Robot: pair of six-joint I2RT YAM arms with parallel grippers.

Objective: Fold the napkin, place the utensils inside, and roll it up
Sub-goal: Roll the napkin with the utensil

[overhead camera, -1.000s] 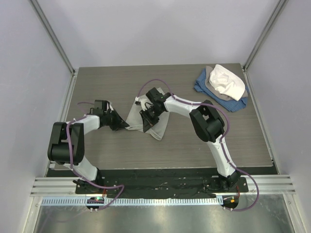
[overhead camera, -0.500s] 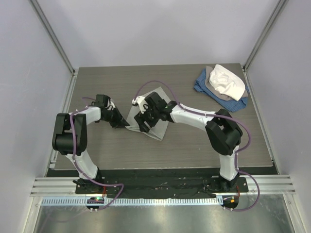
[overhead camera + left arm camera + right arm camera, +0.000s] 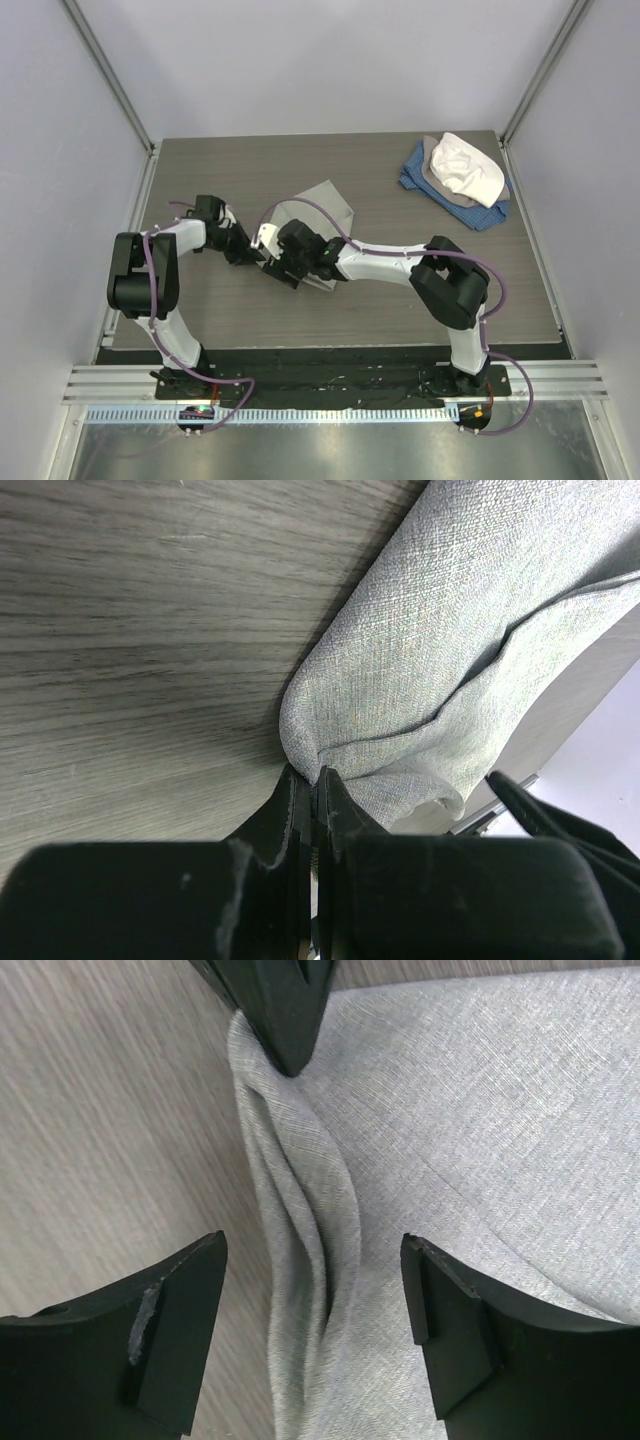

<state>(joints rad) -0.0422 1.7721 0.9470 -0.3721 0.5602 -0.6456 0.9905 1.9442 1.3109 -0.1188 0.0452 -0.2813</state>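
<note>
The napkin (image 3: 322, 205) is a plain light grey woven cloth lying near the middle of the wood-grain surface (image 3: 200, 170), slanting from the far side toward the near left. In the top view the right arm covers its nearer part. Up close it is not flat: in the left wrist view the napkin (image 3: 450, 630) shows a rounded, doubled edge with soft creases running across it. In the right wrist view the napkin (image 3: 480, 1110) has a raised, rumpled ridge along its edge, next to the bare wood. The left hand (image 3: 312, 780) has its 2 fingers pressed together, pinching a small tuck of that doubled edge right at the fingertips, low against the surface. Its black tips appear at the top of the right wrist view, clamped on the end of the ridge. The right hand (image 3: 312, 1260) stands spread wide with nothing between its fingers. It straddles the ridge, 1 fingertip over wood and the other over cloth, and whether either tip touches cannot be told. A heap of blue, grey and white cloths (image 3: 460, 175) lies at the far right, well apart.
</note>
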